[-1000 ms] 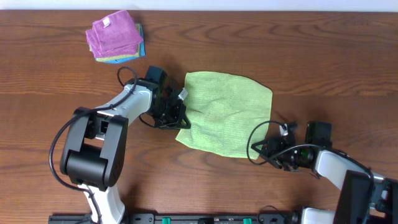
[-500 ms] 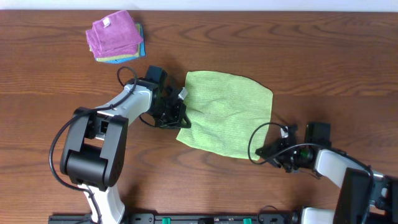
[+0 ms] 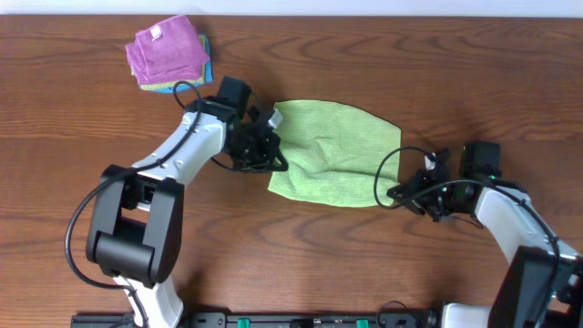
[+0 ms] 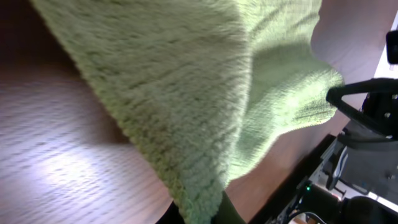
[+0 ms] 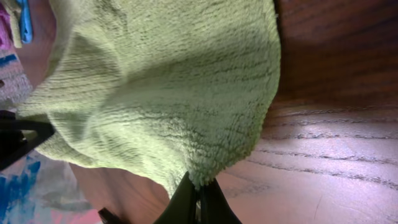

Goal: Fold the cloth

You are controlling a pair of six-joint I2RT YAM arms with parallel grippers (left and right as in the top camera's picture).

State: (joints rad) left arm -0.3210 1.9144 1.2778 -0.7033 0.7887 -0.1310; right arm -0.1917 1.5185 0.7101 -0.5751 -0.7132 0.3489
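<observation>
Left gripper [image 3: 271, 153] pinches the cloth [image 3: 332, 157] at its left corner, right gripper [image 3: 399, 192] pinches the right corner, cloth sagging between.

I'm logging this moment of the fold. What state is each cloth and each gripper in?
lime-green cloth: not yet folded, rumpled, near edge pinched at both corners.
left gripper: shut on the lime-green cloth's near-left corner.
right gripper: shut on its near-right corner.
purple cloth: folded, lying on the blue cloth.
blue cloth: under the purple cloth, only an edge showing.
</observation>
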